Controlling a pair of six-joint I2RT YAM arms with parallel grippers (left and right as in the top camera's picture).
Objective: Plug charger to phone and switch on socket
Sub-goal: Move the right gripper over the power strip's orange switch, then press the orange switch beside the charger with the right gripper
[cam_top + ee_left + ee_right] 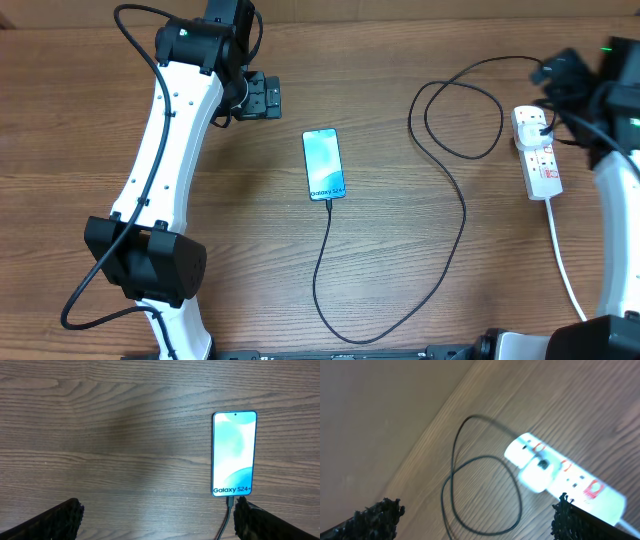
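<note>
Wooden tabletop [250, 280] carries the phone [324, 164] at centre, the charger [463, 215] apparently seated at its 6 o'clock end. The socket [540, 165] lies at 3 o'clock. Left claw [157, 522], at 10 o'clock, and right claw [477, 520], over the socket, both stand apart, empty. Press the red-marked switch [539, 448] beside the occupied outlet squarely; keep clear of the charger.

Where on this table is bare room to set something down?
Bare wood lies between the left arm and the phone, and between the phone and the charger's long bend. Crowded: the right side, where the charger loops beside the socket and right arm.
</note>
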